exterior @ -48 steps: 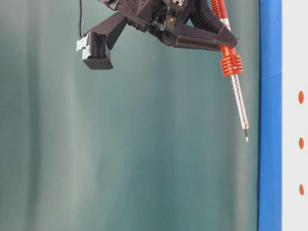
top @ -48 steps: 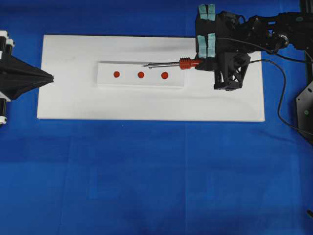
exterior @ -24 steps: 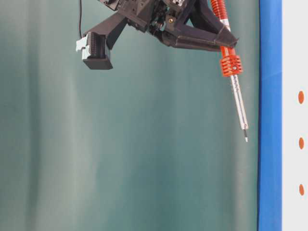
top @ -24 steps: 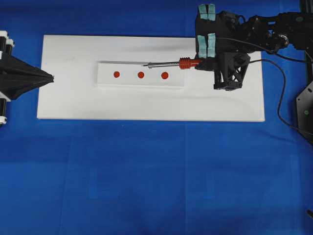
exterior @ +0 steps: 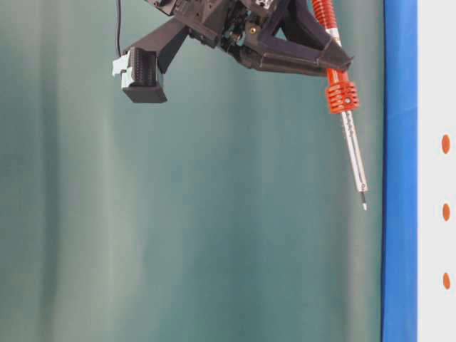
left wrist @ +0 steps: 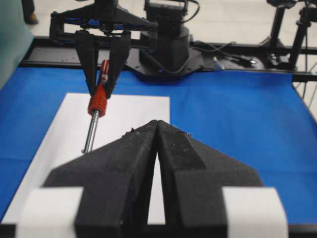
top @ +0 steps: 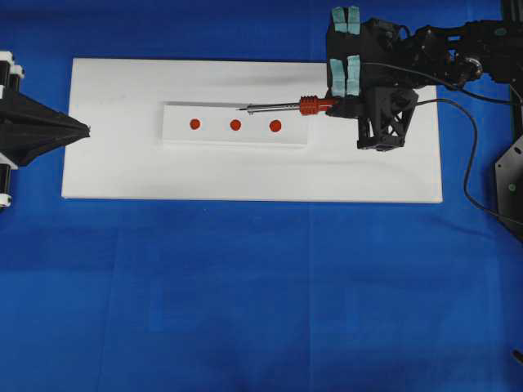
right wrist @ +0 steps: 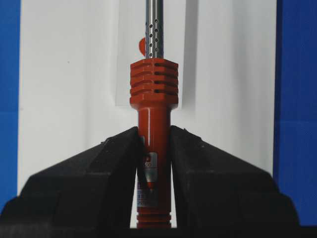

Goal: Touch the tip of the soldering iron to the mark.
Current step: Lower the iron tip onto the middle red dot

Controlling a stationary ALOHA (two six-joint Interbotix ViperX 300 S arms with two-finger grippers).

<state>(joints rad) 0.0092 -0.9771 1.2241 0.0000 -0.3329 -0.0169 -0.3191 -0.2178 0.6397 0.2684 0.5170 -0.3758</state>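
On blue table (top: pixel 245 294), white board (top: pixel 114 171) carrying raised white strip (top: pixel 214 135) with three red dots in row. Nothing changed over last second: both arms motionless, approach paused, no contact made. Left gripper (top: pixel 82 128) parked at board's left edge, jaws closed, empty. Right gripper (right wrist: pixel 154 148) clamped on soldering iron (top: pixel 288 106) by red handle. Tip hangs above strip's far edge, just beyond mark (top: pixel 235 125), clear air between; needs shift toward middle dot, then descent.

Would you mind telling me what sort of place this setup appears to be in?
Probably a robotics lab bench: a blue cloth covers the table, a white board carries red test dots, and black stands and cables sit behind.
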